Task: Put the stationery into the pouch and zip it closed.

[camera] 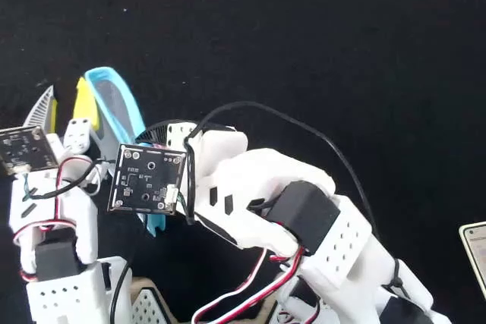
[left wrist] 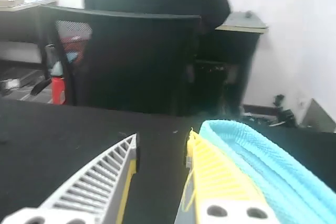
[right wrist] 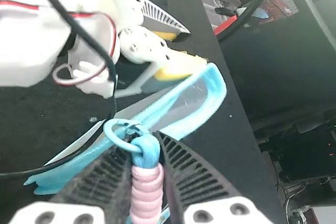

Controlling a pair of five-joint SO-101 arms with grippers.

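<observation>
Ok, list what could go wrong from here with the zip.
1. The left end effector is open, and the pouch lies beside it rather than in its gap. With only its zipper pull held, the pouch may swing in the air when the zip is pulled.
2. The right end effector is shut on the zipper pull close to its tips, so the pull might slip out under tension.
</observation>
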